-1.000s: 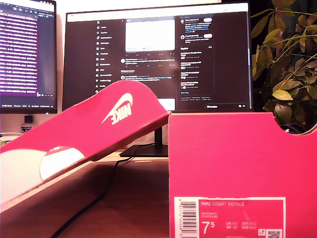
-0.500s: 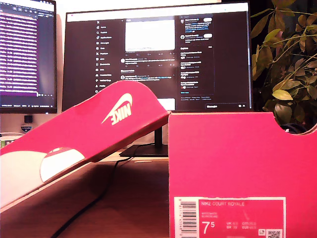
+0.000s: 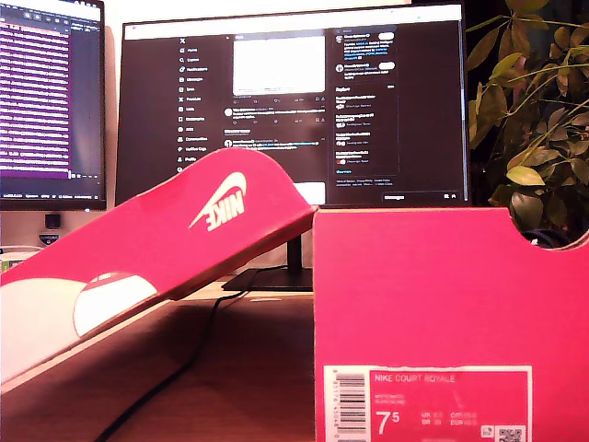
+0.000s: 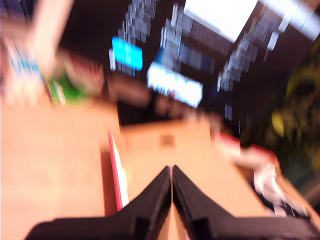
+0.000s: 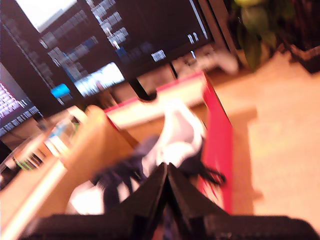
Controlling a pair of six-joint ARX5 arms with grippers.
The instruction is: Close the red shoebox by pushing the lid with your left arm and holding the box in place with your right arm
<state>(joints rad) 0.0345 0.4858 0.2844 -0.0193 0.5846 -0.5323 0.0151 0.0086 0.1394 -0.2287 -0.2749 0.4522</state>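
The red shoebox (image 3: 442,313) stands open, its lid (image 3: 175,244) tilted up. My first gripper (image 4: 171,175) and my second gripper (image 5: 166,172) are both pressed together, pinching nothing.

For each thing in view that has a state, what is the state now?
shoebox: open, shoes inside.
lid: raised, tilted, not closed.
large monitor: on.
side monitor: on.
my first gripper: shut, empty.
my second gripper: shut, empty.
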